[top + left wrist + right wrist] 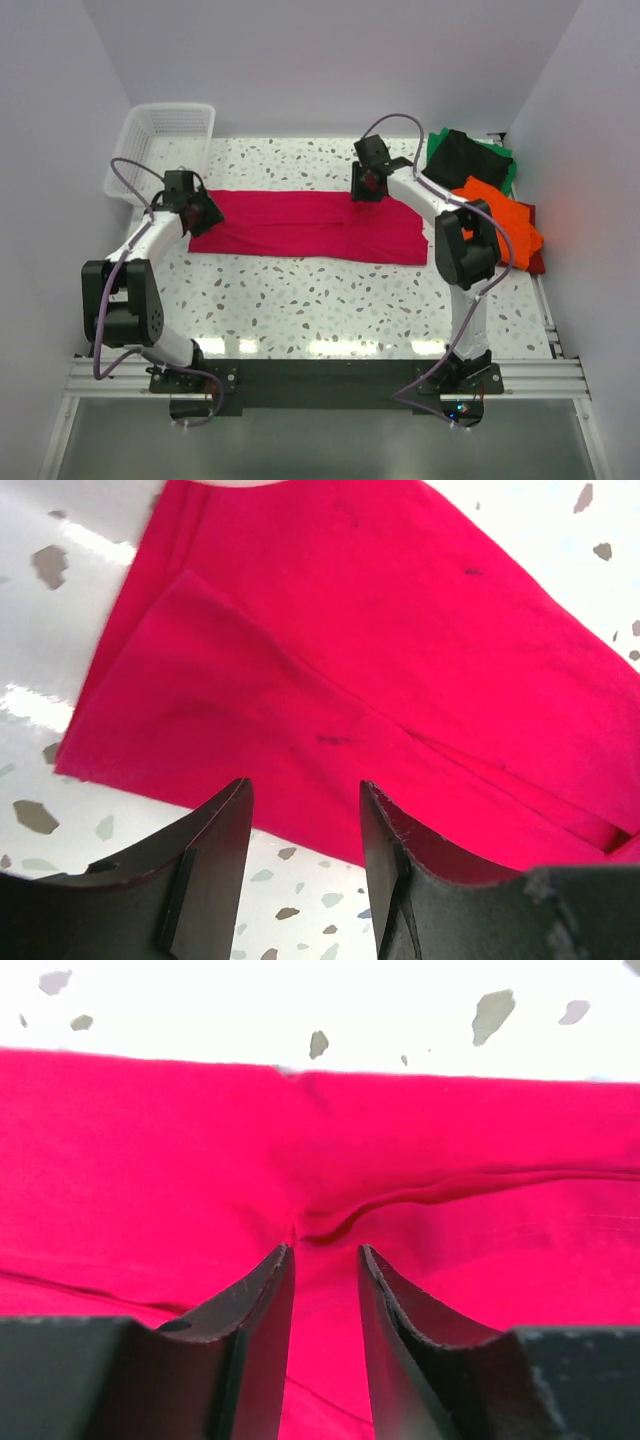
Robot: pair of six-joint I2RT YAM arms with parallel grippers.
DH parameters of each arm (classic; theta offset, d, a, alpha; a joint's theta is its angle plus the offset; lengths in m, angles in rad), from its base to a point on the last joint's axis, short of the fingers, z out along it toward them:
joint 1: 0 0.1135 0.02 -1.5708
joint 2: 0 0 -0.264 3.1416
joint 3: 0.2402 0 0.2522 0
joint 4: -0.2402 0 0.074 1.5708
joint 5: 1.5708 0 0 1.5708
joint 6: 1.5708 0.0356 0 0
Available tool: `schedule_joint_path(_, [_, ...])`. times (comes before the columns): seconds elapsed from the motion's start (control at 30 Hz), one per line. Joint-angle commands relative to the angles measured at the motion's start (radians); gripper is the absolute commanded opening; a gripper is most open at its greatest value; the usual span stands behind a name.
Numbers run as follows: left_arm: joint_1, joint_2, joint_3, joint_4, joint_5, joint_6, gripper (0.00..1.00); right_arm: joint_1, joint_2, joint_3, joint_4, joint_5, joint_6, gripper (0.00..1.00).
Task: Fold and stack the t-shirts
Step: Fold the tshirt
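The left gripper (305, 825) hangs with its jaws part open, over the speckled table (40, 810) at the left end of the crimson-pink t-shirt (330, 660), its arm bent sharply at the elbow and reaching forward low. The right gripper (325, 1280) points down at the shirt's far edge, jaws narrowly parted at a pucker in the cloth, its arm stretched forward and leaning inward. The shirt lies as a long folded band across the table's middle, with the black t-shirt (462, 158) and the orange t-shirt (505, 218) heaped at the far right.
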Motion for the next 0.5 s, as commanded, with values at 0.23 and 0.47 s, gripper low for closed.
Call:
schedule_joint_path(0.23, [-0.092, 0.049, 0.127, 0.028, -0.132, 0.049, 0.55, -0.004, -0.129, 0.009, -0.016, 0.091, 0.045, 0.40])
schedule_joint_path(0.47, [-0.100, 0.232, 0.262, -0.048, -0.187, 0.108, 0.55, -0.007, -0.191, -0.098, -0.069, 0.096, 0.139, 0.42])
